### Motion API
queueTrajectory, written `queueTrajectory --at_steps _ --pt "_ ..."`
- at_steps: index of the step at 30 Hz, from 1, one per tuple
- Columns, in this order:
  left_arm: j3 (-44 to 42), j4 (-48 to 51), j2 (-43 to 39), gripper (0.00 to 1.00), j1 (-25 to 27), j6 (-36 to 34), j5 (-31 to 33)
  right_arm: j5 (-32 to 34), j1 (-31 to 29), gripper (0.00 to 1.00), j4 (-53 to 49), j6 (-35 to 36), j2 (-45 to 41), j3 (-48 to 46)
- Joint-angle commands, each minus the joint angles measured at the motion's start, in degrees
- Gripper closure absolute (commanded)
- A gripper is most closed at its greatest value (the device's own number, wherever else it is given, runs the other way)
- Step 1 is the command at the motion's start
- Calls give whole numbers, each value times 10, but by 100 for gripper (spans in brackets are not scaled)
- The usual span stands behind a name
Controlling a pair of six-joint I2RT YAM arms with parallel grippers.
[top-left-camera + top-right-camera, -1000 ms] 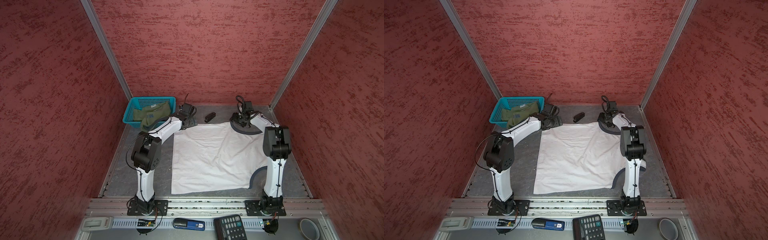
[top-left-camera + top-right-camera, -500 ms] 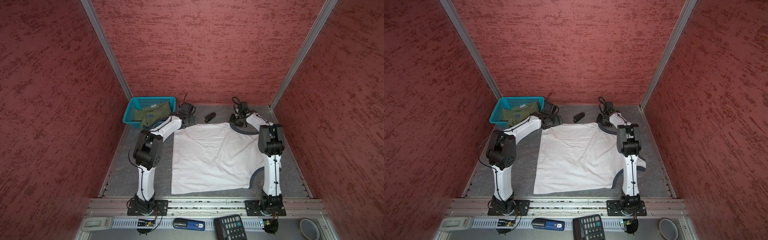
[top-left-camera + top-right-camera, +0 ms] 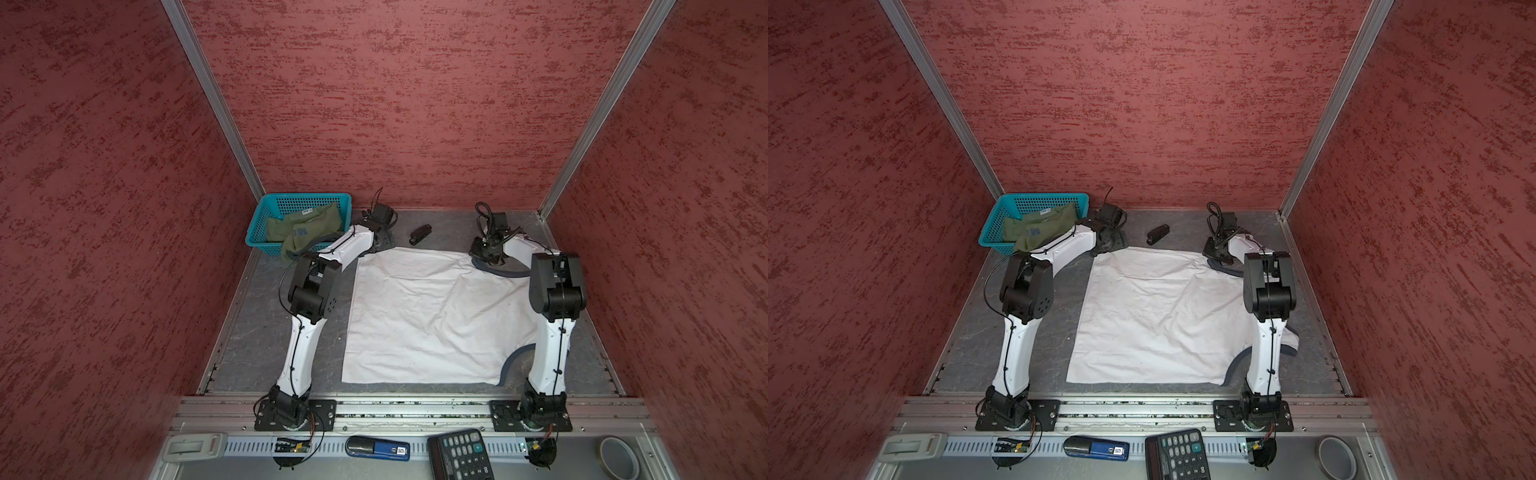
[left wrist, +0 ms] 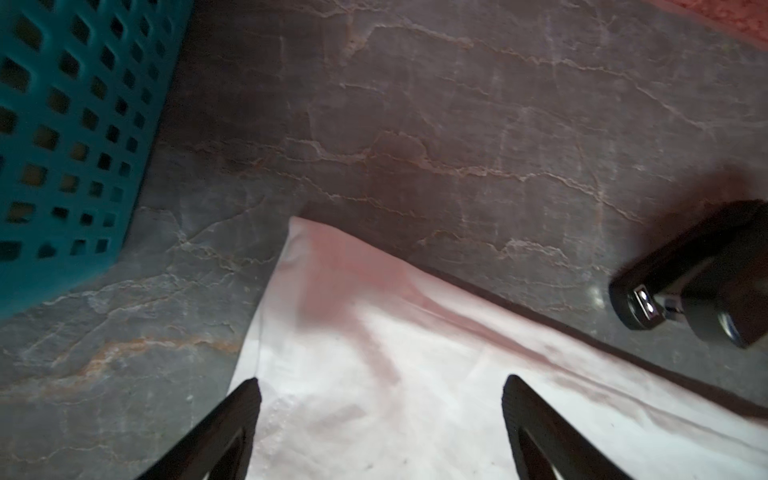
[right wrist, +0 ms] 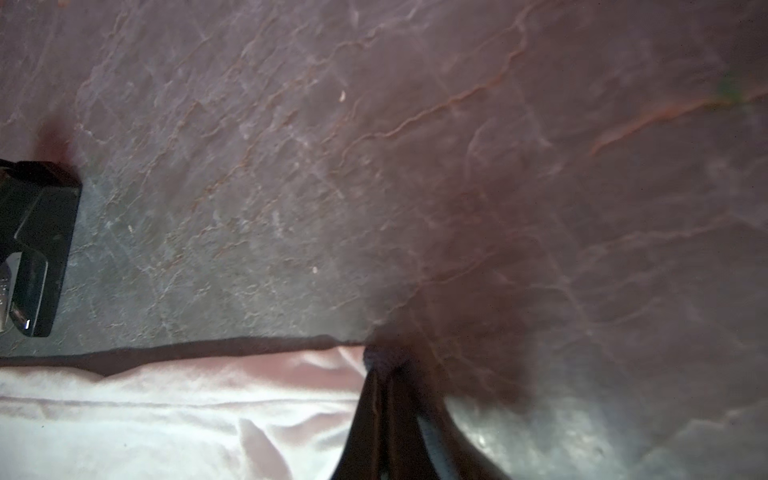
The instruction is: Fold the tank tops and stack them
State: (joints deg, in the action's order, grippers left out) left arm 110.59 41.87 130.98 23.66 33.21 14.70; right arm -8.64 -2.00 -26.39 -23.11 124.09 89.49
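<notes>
The white tank top (image 3: pixel 432 316) (image 3: pixel 1163 316) lies spread flat on the grey mat, its dark trim showing at the right side. My left gripper (image 4: pixel 380 382) (image 3: pixel 376 244) is open, its fingers (image 4: pixel 245 399) straddling the shirt's far left corner (image 4: pixel 299 232). My right gripper (image 5: pixel 382 370) (image 3: pixel 488 255) is shut on the shirt's dark trim, which bunches at its tips at the far right corner. The olive green tank top (image 3: pixel 307 228) (image 3: pixel 1038 230) lies crumpled in the basket and hangs over its front wall.
The teal basket (image 3: pixel 299 197) (image 3: pixel 1038 197) (image 4: pixel 62 124) stands at the back left. A small black device (image 3: pixel 419 234) (image 4: pixel 698 282) (image 5: pixel 33 249) lies just beyond the shirt's far edge. A calculator (image 3: pixel 459 455), a blue-black tool (image 3: pixel 378 448) and a tape roll (image 3: pixel 619 457) sit on the front rail.
My right gripper has shut on the trim at the shirt's far right corner, and that arm's elbow has shifted. The left gripper stays open at the far left corner.
</notes>
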Motion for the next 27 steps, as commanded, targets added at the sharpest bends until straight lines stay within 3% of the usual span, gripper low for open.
queueTrajectory --at_steps 1,13,27 --pt "47 38 33 12 -7 24 42 17 5 100 17 -2 -18 -7" --pt "207 122 144 22 -25 52 53 10 10 100 26 0 -19 -11" --pt "233 112 174 51 -35 48 40 8 12 100 29 -2 -19 -11"
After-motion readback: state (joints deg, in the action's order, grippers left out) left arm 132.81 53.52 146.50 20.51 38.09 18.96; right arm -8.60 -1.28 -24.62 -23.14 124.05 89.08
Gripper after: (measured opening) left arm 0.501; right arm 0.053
